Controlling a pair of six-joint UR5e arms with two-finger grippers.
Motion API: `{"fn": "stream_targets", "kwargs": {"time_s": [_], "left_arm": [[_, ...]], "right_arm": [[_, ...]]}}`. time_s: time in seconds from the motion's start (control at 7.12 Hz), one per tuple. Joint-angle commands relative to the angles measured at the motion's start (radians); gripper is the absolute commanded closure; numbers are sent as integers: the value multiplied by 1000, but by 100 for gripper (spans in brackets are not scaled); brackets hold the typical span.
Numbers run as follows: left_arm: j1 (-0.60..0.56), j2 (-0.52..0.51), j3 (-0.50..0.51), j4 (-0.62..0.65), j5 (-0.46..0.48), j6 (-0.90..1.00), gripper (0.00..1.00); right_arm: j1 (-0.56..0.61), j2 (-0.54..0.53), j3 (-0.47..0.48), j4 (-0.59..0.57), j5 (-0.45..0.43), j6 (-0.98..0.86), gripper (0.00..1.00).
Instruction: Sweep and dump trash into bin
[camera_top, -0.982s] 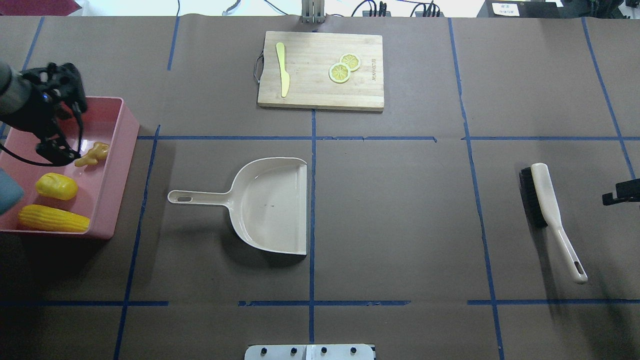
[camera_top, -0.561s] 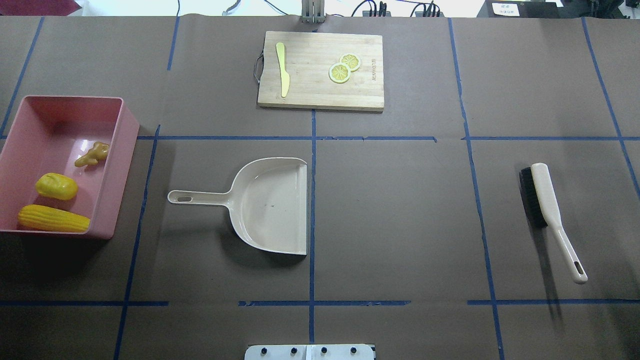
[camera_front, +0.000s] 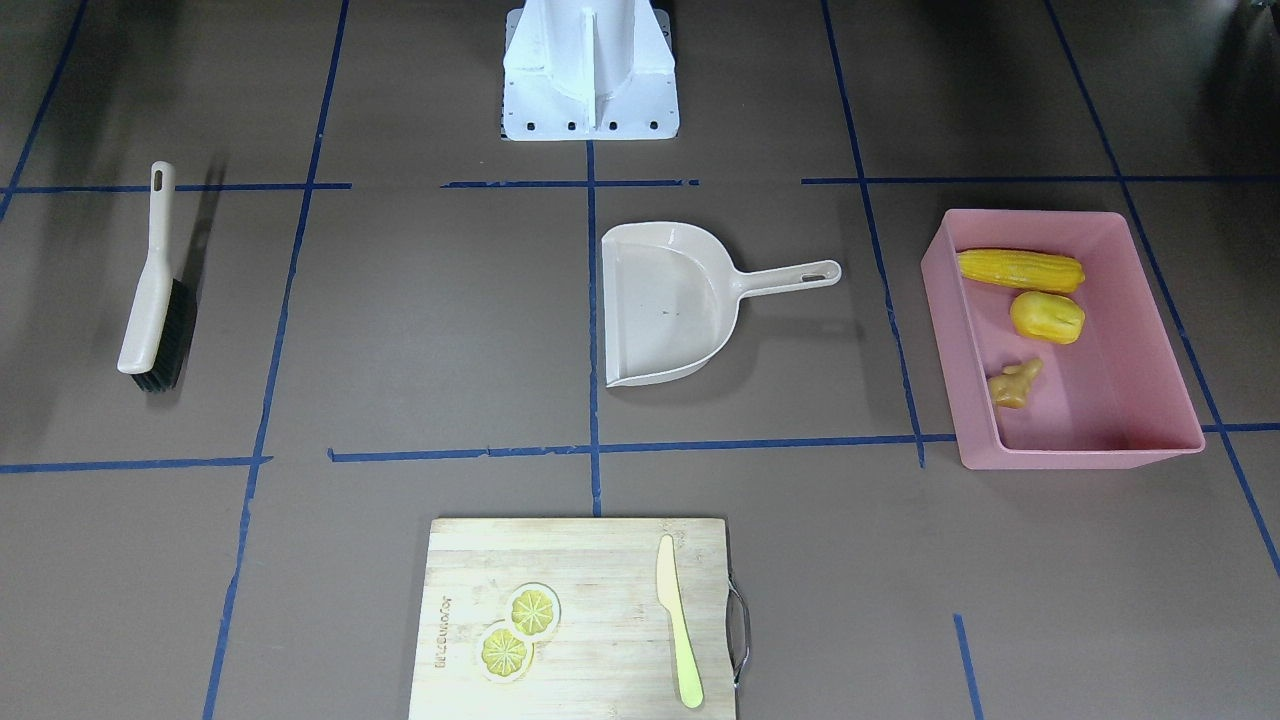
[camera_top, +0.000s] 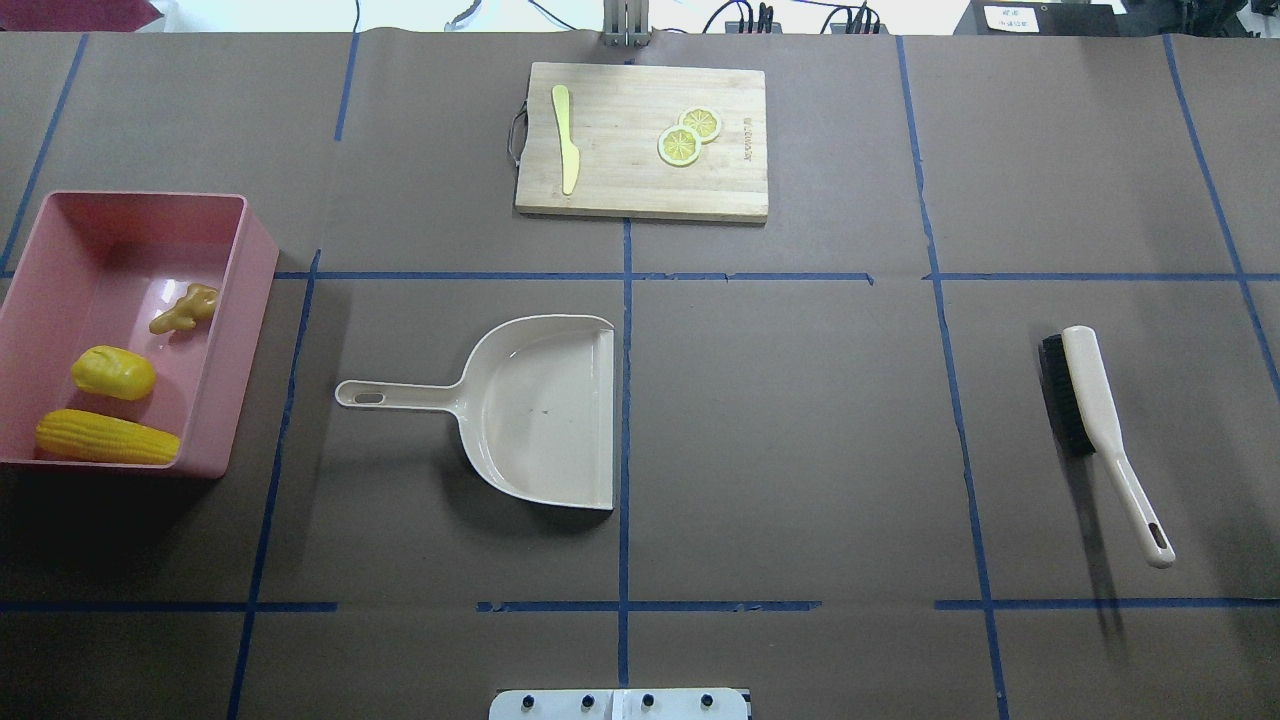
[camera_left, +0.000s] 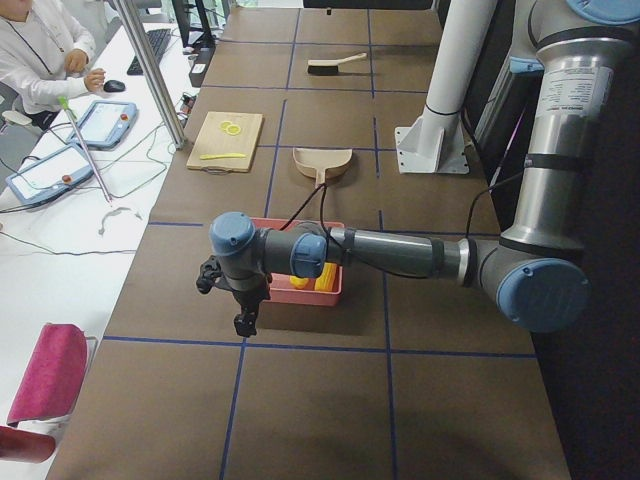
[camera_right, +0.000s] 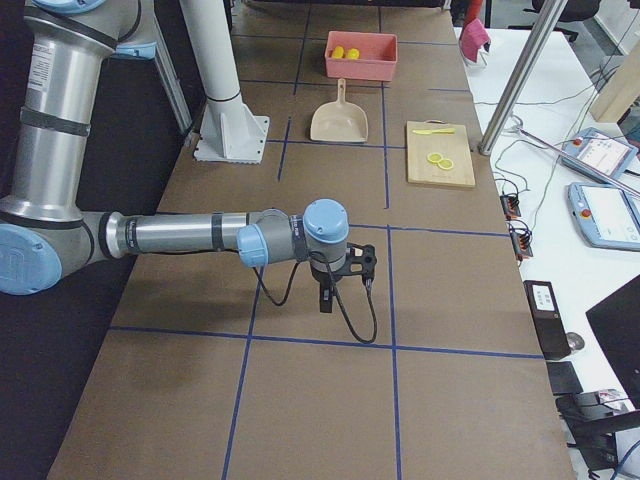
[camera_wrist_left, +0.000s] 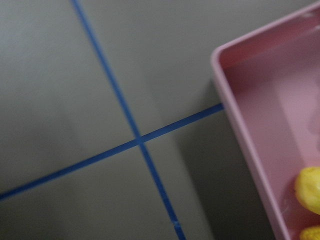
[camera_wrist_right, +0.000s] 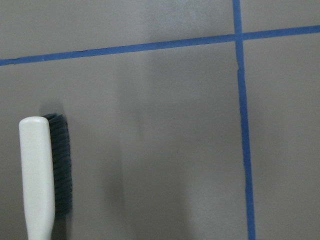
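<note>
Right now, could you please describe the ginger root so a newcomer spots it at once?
Look in the pink bin at the robot's left. Inside, the ginger root is tan and knobbly, smaller than its yellow neighbours and farthest from the robot.

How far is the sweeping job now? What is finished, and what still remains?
Done: the corn cob, potato-like piece and ginger root all lie inside the pink bin. The dustpan sits empty on the table and the brush lies flat, far from it. In hand: nothing; the left gripper and right gripper are away from both tools. Left: apparently nothing, no trash shows outside the bin.
</note>
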Motion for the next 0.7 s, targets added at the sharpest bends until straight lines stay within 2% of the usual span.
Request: {"fn": "stream_targets", "kwargs": {"time_s": [0.0, 0.28, 0.56], "left_arm": [[-15, 4, 57, -31, -100, -5, 0], [-16, 18, 54, -56, -96, -5, 0], [-15, 81, 48, -155, -96, -10, 0]], "right_arm": [[41, 52, -66, -60, -4, -109, 0], [41, 55, -93, -62, 4, -112, 0], [39, 60, -102, -62, -4, -114, 0]]}}
